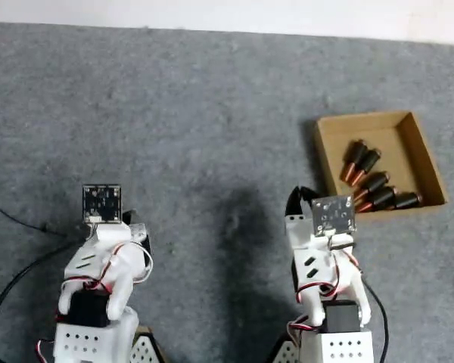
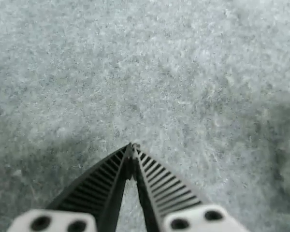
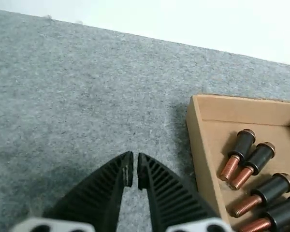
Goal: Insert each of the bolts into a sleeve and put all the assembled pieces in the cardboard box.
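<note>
In the box (image 1: 397,140) lie the sleeved bolts (image 1: 372,184), so we'd rest the left gripper (image 2: 133,150) and right gripper (image 3: 134,166), both pressed together and empty, clear of it.

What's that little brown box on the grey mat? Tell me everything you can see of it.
The cardboard box is a shallow, open-topped tray of plain brown card with low walls. It sits flat on the grey mat, slightly skewed, on the mat's right half. Five assembled pieces, copper-coloured bolts in black sleeves, lie on its floor. Nothing else touches it.
</note>
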Robot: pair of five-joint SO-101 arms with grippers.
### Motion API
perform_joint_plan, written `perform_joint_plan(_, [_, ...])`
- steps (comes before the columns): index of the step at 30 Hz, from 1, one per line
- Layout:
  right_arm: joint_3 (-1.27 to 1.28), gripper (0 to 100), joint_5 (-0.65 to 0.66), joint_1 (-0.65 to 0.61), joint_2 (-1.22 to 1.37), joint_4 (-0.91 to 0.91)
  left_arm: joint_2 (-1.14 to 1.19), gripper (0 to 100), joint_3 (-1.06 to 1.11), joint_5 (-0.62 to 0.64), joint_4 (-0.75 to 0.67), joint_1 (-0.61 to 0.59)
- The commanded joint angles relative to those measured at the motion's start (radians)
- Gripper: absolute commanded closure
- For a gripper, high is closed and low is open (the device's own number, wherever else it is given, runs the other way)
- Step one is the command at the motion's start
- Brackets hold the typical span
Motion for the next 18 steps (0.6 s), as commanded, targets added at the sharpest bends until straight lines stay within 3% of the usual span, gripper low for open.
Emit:
perform_joint_plan(1, [0.137, 99.3, 0.002, -0.004, -0.004, 0.004, 0.016, 99, 0.001, -0.011, 0.005, -0.008])
perform_joint_plan(7, [0.137, 99.2, 0.002, -0.004, -0.002, 0.004, -0.028, 99, 0.074, -0.011, 0.005, -0.004])
perform_joint_plan(12, [0.137, 99.2, 0.002, -0.004, -0.002, 0.021, -0.031, 99, 0.088, -0.011, 0.058, 0.104])
perform_joint_plan(18, [0.137, 99.2, 0.002, -0.004, -0.002, 0.344, -0.031, 99, 0.088, -0.009, 0.161, 0.116])
